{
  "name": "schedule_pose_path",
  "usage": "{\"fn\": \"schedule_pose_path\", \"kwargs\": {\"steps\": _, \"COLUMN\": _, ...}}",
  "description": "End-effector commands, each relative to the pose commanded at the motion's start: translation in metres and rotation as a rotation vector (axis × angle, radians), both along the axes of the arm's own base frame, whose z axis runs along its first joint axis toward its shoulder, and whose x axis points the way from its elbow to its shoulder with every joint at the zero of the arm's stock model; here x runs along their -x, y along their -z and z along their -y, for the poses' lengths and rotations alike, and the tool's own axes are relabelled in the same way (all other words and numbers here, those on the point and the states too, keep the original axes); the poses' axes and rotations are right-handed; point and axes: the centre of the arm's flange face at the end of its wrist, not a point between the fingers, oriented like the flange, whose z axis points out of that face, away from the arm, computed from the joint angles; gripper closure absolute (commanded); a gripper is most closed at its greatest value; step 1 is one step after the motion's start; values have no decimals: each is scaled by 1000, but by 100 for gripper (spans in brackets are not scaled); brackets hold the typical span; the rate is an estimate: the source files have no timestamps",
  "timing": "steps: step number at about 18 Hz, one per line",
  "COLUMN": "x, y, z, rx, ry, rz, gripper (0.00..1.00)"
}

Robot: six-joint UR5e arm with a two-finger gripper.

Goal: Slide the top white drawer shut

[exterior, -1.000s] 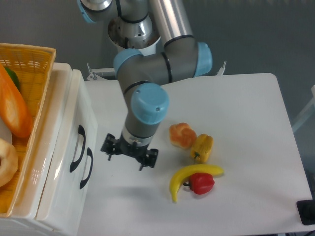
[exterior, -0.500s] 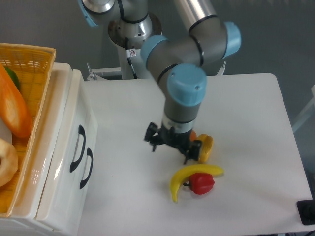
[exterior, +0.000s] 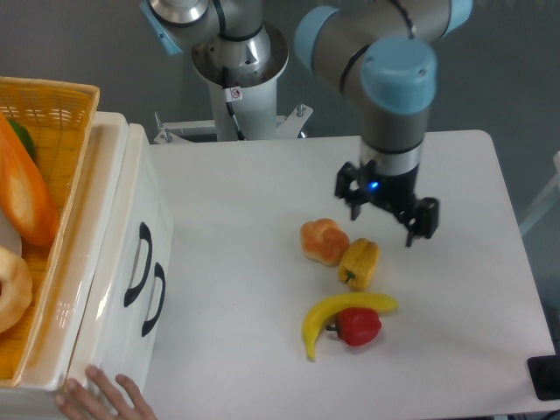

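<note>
White top drawer (exterior: pixel 131 254), front apparently flush, lies far left of the gripper (exterior: pixel 387 204), whose fingers look open and empty above the bench (exterior: pixel 262 332).

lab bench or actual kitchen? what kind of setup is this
Most likely a lab test bench: an arm with its tool over a plain white table, toy-like food such as a banana, and a white drawer unit against bare grey walls.

The top white drawer (exterior: pixel 118 262) sat at the table's (exterior: pixel 262 192) left edge, a basket (exterior: pixel 52 114) on the cabinet, fruit lying right of centre.
</note>
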Motion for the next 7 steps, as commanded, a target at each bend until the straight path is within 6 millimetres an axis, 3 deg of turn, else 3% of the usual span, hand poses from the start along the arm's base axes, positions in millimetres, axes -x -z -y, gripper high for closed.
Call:
{"fn": "schedule_pose_path", "kwargs": {"steps": 5, "x": 15, "y": -4, "z": 41, "rx": -30, "ry": 1, "rz": 11, "gripper": 0}}
{"fn": "schedule_pose_path", "kwargs": {"steps": 7, "x": 12, "y": -4, "z": 44, "rx": -44, "ry": 0, "rz": 17, "gripper": 0}}
